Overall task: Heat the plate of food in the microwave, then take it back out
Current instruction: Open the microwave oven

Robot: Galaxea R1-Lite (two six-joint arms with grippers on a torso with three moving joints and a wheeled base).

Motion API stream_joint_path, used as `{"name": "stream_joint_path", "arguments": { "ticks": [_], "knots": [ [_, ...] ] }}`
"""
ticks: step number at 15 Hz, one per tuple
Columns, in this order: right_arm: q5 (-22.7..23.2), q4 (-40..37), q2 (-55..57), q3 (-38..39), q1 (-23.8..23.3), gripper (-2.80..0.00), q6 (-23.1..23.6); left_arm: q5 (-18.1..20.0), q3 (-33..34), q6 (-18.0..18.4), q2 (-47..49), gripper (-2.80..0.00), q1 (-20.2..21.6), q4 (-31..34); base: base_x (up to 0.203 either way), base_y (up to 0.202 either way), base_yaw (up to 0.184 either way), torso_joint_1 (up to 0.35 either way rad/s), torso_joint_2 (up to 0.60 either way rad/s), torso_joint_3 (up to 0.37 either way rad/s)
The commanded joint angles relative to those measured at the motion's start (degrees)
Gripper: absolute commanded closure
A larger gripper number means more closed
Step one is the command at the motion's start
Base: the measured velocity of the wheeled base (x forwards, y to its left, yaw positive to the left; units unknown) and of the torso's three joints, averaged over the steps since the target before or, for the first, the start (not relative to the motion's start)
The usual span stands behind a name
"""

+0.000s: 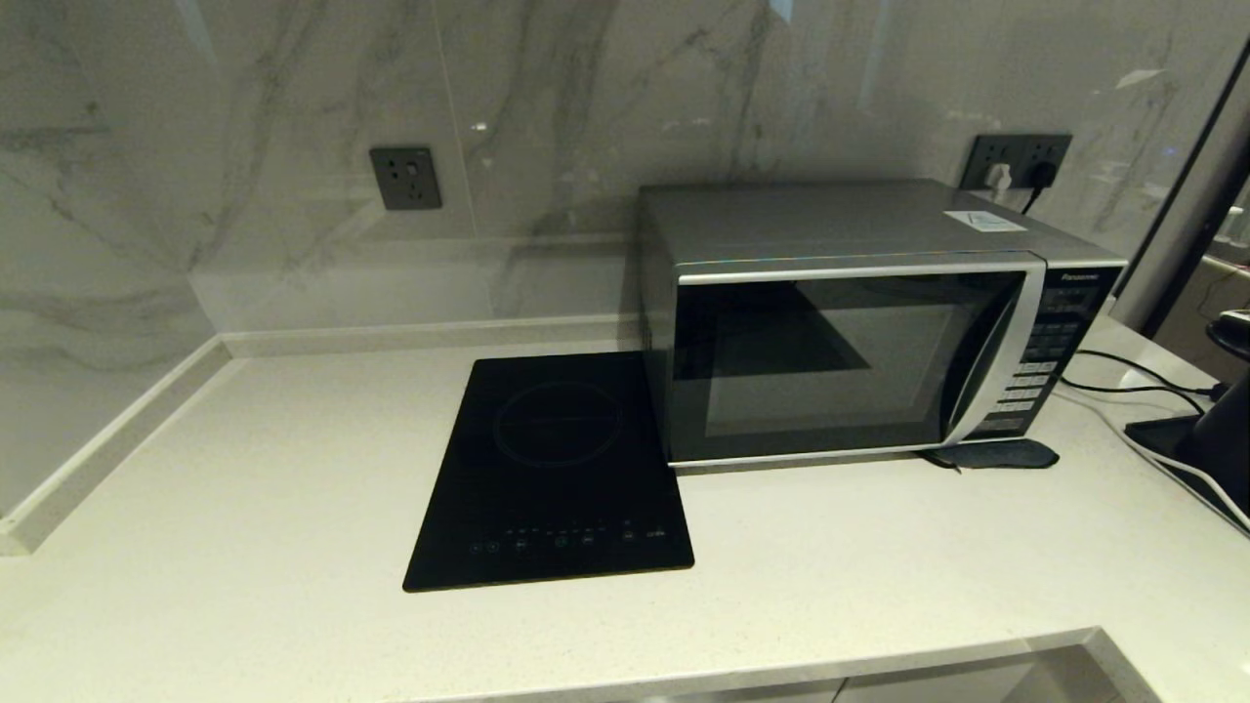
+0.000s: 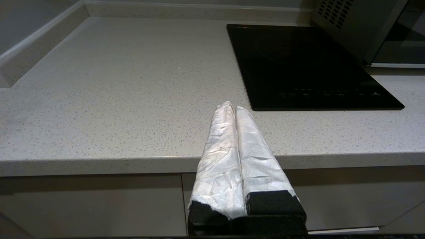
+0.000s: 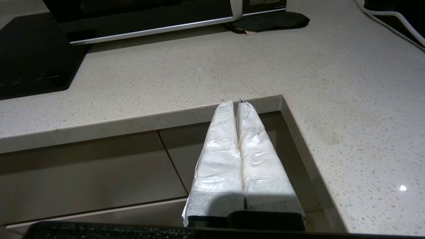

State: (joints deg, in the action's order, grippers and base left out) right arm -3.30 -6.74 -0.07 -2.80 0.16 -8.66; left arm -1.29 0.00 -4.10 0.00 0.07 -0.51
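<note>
Right now your Panasonic microwave stands on the pale speckled worktop with its dark glass door closed, touching the right edge of the black induction cooktop. No plate of food shows in any view, so you cannot tell where it is. Your left claw hangs off the worktop's front edge, its white-wrapped fingers pressed together and holding nothing. Your right claw sits by the notched corner of the worktop, likewise pressed together and empty. Likely trouble from here: the curved silver handle lies beside the button panel, so a loose reach may press keys. A black cable and a dark pad lie at the microwave's right, where your right arm could snag.
</note>
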Motion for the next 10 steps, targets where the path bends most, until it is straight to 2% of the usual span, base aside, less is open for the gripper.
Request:
{"name": "stream_joint_path", "arguments": {
  "ticks": [1,10],
  "knots": [
    [-0.04,-0.03,0.07,0.03,0.02,0.00,-0.05,-0.03,0.00,-0.03,0.09,0.00,0.01,-0.02,0.000,0.000,0.000,0.000,0.00,0.000],
    [-0.04,-0.03,0.07,0.05,0.02,0.00,-0.05,-0.03,0.00,-0.03,0.09,0.00,0.01,-0.02,0.000,0.000,0.000,0.000,0.00,0.000]
  ]
}}
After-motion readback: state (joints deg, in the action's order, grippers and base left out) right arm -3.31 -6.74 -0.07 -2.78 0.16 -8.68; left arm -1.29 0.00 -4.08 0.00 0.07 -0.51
